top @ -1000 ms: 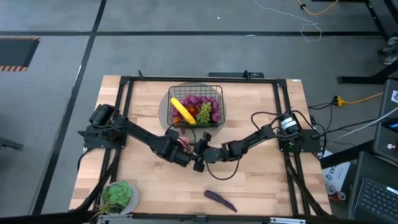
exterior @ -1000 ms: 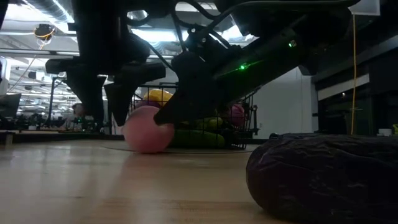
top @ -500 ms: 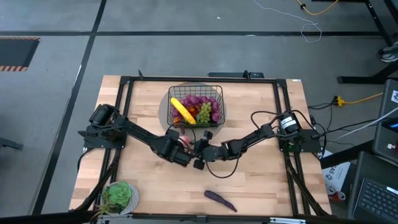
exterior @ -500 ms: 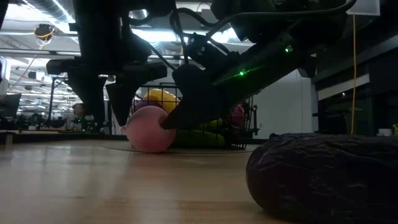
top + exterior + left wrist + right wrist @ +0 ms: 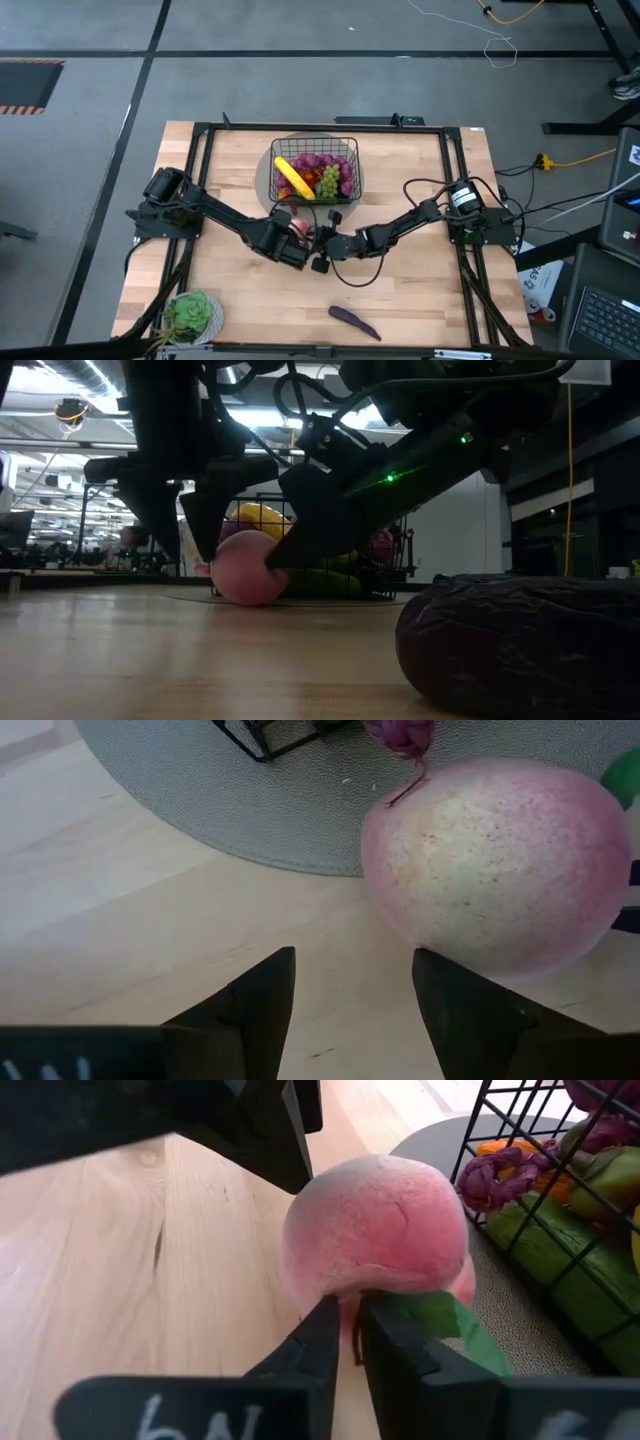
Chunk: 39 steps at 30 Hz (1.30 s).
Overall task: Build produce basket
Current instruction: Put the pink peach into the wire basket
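In the low view, the purple eggplant (image 5: 520, 645) was seen nearest, lying alone at the table's (image 5: 420, 300) near edge, well apart from both arms; in the high view a potted leafy plant (image 5: 190, 314) was placed at the near left corner. Farther in, the pink peach (image 5: 375, 1230) was found resting on the wood just beside the round grey disc (image 5: 250, 810). The right gripper (image 5: 348, 1335) was seen nearly closed at the peach's base, its fingers pinched beside the green leaf (image 5: 450, 1330); whether the stem itself was held could not be told. The left gripper (image 5: 352, 990) was held with its fingers spread apart, nothing between them, just beside the peach on the opposite side, crowding that approach. Beyond, the basket (image 5: 352, 150) was set on the disc, and a banana (image 5: 292, 178), purple grapes (image 5: 318, 163) and green grapes (image 5: 329, 181) were seen inside it.
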Each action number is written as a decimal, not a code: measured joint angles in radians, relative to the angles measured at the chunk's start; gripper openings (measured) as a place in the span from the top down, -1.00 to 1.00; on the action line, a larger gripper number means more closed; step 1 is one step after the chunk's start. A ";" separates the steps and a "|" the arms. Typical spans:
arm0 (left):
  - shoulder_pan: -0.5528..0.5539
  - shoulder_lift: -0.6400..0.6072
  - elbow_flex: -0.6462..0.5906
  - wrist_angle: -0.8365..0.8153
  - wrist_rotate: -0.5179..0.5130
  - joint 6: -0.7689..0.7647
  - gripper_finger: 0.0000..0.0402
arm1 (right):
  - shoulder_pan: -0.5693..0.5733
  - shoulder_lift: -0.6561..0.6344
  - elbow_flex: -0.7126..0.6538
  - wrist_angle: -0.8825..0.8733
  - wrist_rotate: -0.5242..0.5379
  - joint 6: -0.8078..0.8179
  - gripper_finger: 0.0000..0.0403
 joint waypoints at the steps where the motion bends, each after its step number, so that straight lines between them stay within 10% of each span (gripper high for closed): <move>1: 0.000 0.000 0.000 0.000 0.000 0.000 0.01 | 0.000 0.000 0.000 -0.005 0.000 0.001 0.80; 39: -0.042 -0.002 0.001 -0.049 0.000 -0.008 0.01 | 0.176 -0.254 0.000 -0.470 0.155 0.108 1.00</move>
